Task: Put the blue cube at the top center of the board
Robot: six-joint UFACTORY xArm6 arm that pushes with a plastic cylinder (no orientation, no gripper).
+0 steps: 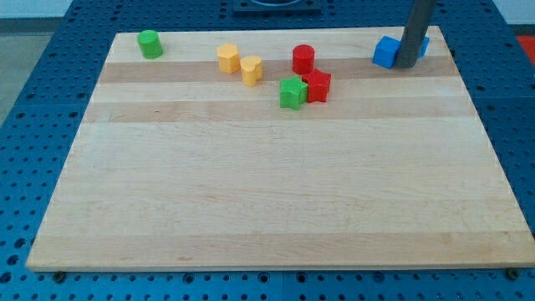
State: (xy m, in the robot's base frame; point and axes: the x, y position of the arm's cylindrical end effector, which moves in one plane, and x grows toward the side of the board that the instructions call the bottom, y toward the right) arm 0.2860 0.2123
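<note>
Pressing my tip (405, 64) against the right face of the blue cube (385, 52), near the wooden board's (267, 184) top right corner. Cube sitting flat, showing no long axis, one corner facing the view's bottom. Partly hiding a second blue block (423, 44) behind the dark rod (415, 29), shape unclear.
</note>
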